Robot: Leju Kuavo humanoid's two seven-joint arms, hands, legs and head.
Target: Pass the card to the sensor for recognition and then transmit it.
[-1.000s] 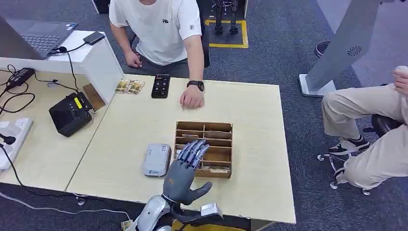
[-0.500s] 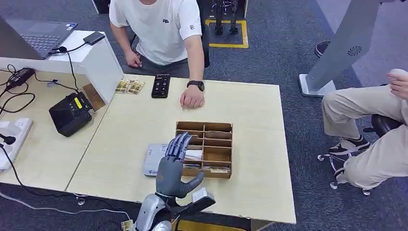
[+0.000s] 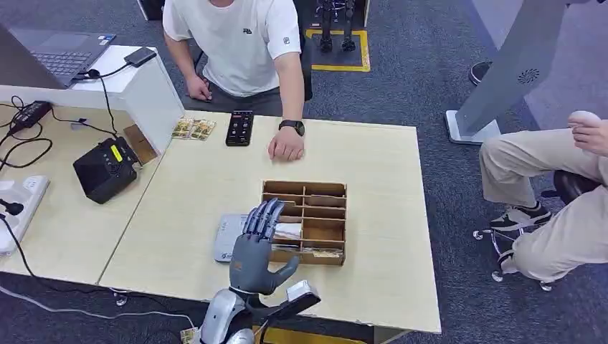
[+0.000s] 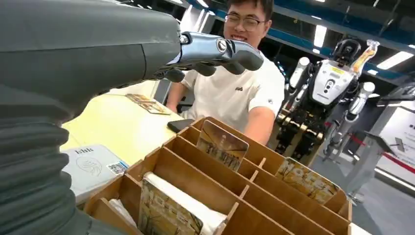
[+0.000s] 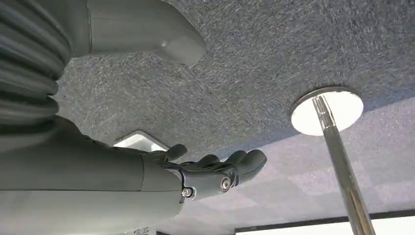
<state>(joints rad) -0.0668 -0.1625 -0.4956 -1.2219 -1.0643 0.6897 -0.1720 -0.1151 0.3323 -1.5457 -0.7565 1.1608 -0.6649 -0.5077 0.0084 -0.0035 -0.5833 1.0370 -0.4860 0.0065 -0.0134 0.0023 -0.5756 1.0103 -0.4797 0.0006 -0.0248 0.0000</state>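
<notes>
A light wooden table (image 3: pixel 373 165) is set on grey carpet, with a person in a white shirt (image 3: pixel 240 43) seated at its far side, one hand (image 3: pixel 286 147) laid on the tabletop. Near the robot's edge of the table a wooden box (image 3: pixel 324 208) divided into compartments is placed, and just beside it, on its left, a flat grey sensor (image 3: pixel 226 236) is laid. Cards are stood upright in the compartments; one card (image 4: pixel 222 144) is seen leaning in a far compartment in the left wrist view, another (image 4: pixel 166 215) in a near one. The left hand (image 3: pixel 257 247) is held above the near-left corner of the box and the edge of the sensor, fingers extended and slightly spread, nothing gripped. The right hand (image 5: pixel 215 171) is seen over carpet, fingers loosely apart and empty. A black phone (image 3: pixel 239 127) and a black device (image 3: pixel 105 169) are placed farther off to the left.
</notes>
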